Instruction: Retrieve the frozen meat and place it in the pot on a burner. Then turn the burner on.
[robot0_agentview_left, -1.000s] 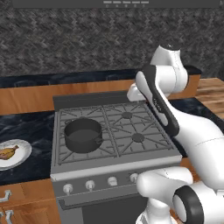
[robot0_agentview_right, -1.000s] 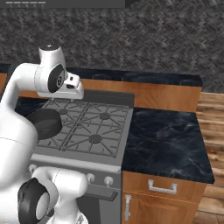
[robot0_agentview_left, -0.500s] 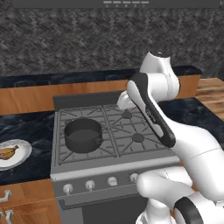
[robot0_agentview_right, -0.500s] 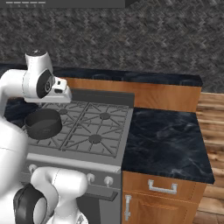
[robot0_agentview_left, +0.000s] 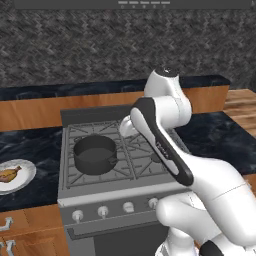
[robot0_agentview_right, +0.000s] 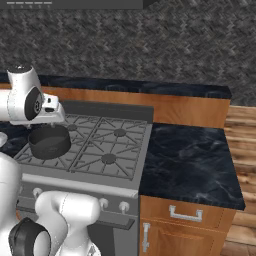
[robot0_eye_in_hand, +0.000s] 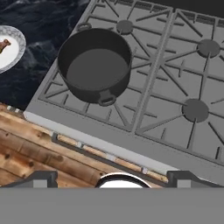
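The frozen meat (robot0_agentview_left: 10, 174) is a small orange-brown chunk lying on a white plate (robot0_agentview_left: 22, 181) on the dark counter left of the stove; the hand view catches it at the upper left edge (robot0_eye_in_hand: 4, 45). The dark grey pot (robot0_agentview_left: 95, 154) (robot0_agentview_right: 48, 142) (robot0_eye_in_hand: 95, 64) stands empty on the front left grate, hiding its burner. My gripper (robot0_eye_in_hand: 113, 180) is open, its fingertips (robot0_eye_in_hand: 38, 178) wide apart with nothing between them. It hangs above the stove, beside and above the pot, well apart from the meat.
The silver stove (robot0_agentview_left: 120, 187) has free burners (robot0_eye_in_hand: 195, 109) (robot0_eye_in_hand: 208, 47) (robot0_eye_in_hand: 124, 26) and a row of front knobs (robot0_agentview_left: 103, 211). Dark counter (robot0_agentview_right: 185, 160) lies to its right over wooden cabinets. A stone wall backs the counter.
The arm has swung left across the stove, so the hand now sits nearer the pot. Pot, plate and meat have not moved.
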